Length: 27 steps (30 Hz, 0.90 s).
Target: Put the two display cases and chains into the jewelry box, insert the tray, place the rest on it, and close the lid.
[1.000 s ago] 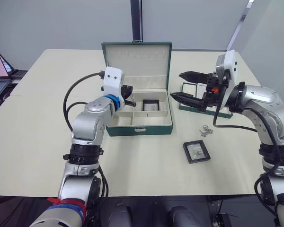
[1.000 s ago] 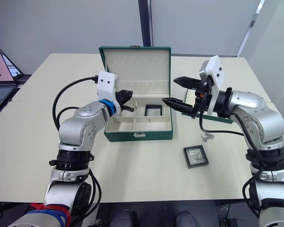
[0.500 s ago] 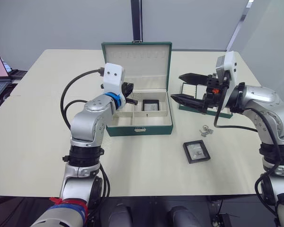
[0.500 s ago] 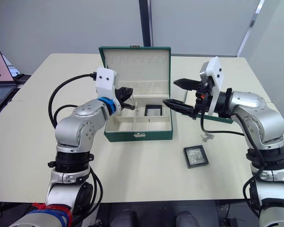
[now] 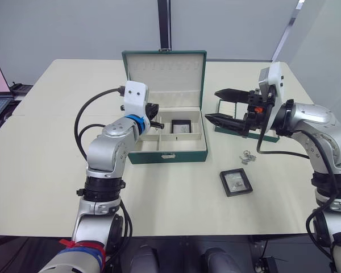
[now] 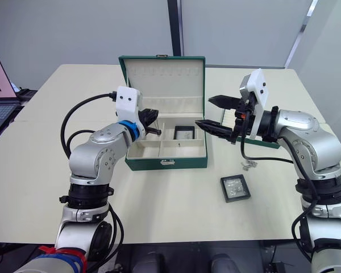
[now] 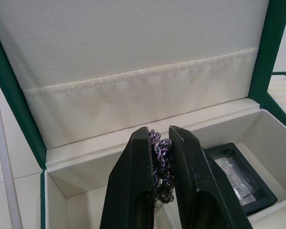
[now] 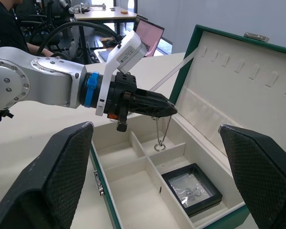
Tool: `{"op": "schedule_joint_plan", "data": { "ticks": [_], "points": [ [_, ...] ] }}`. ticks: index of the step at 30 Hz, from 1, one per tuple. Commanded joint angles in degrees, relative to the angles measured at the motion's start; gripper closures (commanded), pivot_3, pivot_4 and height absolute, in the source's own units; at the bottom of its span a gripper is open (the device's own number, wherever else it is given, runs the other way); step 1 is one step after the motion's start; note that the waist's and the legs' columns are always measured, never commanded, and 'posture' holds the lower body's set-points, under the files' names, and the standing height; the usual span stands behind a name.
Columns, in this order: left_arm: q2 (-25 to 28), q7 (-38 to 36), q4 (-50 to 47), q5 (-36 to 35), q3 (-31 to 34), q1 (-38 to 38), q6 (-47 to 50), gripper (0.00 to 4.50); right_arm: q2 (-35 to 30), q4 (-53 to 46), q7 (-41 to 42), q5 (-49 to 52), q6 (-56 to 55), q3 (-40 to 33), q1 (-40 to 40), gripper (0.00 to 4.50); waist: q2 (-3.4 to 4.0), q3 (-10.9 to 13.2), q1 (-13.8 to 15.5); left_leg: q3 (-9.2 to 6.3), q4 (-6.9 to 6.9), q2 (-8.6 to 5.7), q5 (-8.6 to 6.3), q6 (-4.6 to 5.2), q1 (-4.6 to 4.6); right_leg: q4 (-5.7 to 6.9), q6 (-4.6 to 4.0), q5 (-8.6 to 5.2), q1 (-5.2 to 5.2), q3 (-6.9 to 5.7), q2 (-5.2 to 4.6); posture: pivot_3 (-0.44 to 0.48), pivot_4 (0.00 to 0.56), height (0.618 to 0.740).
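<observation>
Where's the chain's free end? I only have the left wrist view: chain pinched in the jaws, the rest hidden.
Observer: The chain hangs straight down from the left jaws inside the jewelry box, with its ring end near a divider in the back row.
Operator: Second display case?
Observer: Not in yet. The display case lies on the table, right of the box and nearer the robot.
Operator: Right arm in the way?
Observer: No. The right jaws stand wide open in the air, right of the box, in front of the tray.
</observation>
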Motion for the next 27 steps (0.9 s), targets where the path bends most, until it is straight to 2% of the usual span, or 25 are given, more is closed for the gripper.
{"op": "schedule_joint_plan", "data": {
  "ticks": [1, 11, 27],
  "points": [
    [0.06, 0.06, 0.16, 0.74, 0.38, 0.74, -2.08, 4.26, -0.74, -1.31, 0.18, 0.61, -0.41, -1.69, -1.07, 0.0, 0.0, 0.0, 0.0, 0.0, 0.0, 0.0, 0.0, 0.0, 0.0, 0.0, 0.0, 0.0, 0.0, 0.0, 0.0, 0.0, 0.15, 0.74],
    [-0.4, 0.16, 2.14, 1.53, -0.09, 3.73, -4.2, 4.26, -0.87, -1.44, 0.45, 0.76, -0.24, -1.68, -1.11, 0.0, 0.0, 0.0, -0.03, 0.0, 0.0, 0.0, 0.0, 0.0, 0.0, 0.01, 0.0, 0.0, 0.0, -0.01, 0.0, 0.0, 0.15, 0.74],
    [-0.98, 0.69, 7.99, 2.96, 0.44, 2.39, -8.37, 4.26, -0.82, -1.24, 0.64, 0.31, -0.52, -1.33, -0.91, 0.0, 0.0, 0.0, -0.01, 0.0, 0.0, 0.0, 0.0, 0.0, 0.0, 0.01, 0.0, 0.0, 0.0, -0.01, 0.0, 0.0, 0.15, 0.74]
  ]
}}
